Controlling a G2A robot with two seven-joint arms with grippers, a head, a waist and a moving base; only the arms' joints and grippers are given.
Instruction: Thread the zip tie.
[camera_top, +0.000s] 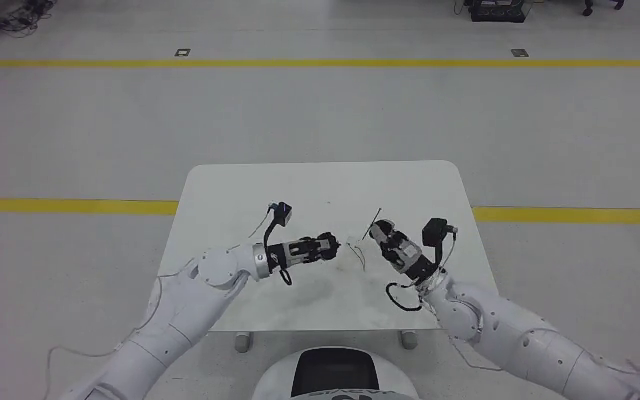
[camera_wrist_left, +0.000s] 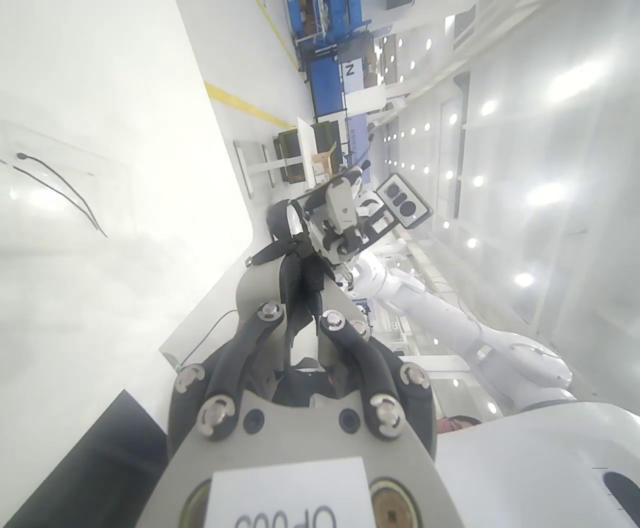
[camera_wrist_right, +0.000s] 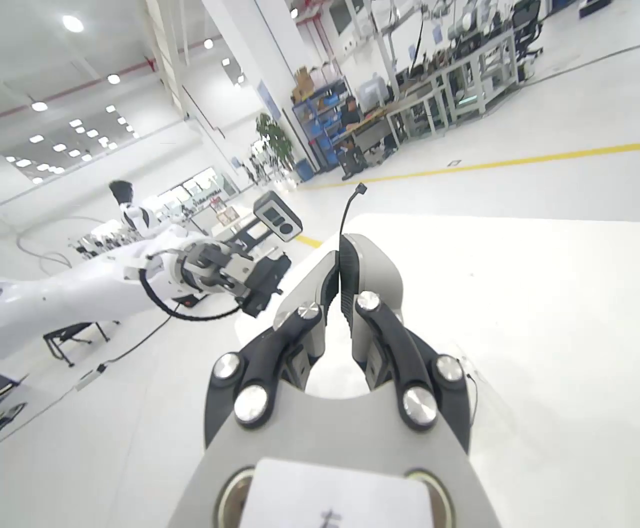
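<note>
Pinching a thin black zip tie, right hand clenched, left hand closed, glossy white table.

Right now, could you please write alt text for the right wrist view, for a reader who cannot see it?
The right hand, fingers shut, pinches a thin black zip tie that sticks out past its fingertips, over a white table. The left hand faces it from farther off.

White floor w/ yellow lines, ceiling lights.
</note>
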